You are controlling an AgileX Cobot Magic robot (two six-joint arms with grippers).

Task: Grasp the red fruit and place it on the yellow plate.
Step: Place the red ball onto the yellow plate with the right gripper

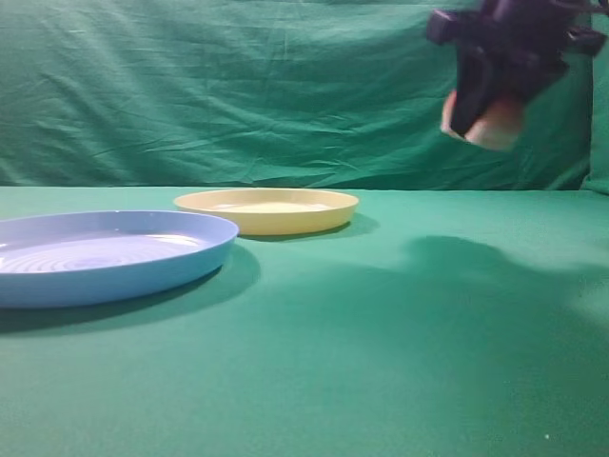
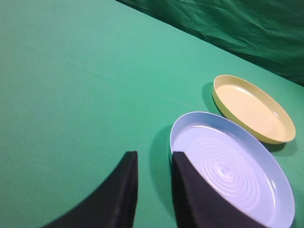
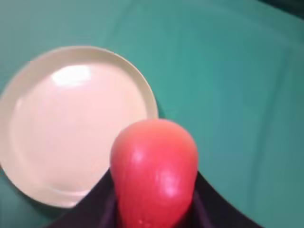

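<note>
Blue plate [image 1: 105, 255] and yellow plate [image 1: 268, 209] bare; red fruit [image 3: 154, 178] clamped in right jaws, left jaws seemingly apart.

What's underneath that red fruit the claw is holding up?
The red fruit hangs in the right gripper, high above the green tablecloth. The wrist view shows the yellow plate below, off to one side. The cloth straight beneath is hidden by the fruit itself.

We saw a green-clothed counter [image 1: 400, 362]. On it lay the yellow plate [image 1: 267, 210] beside a blue plate [image 1: 105, 255].
</note>
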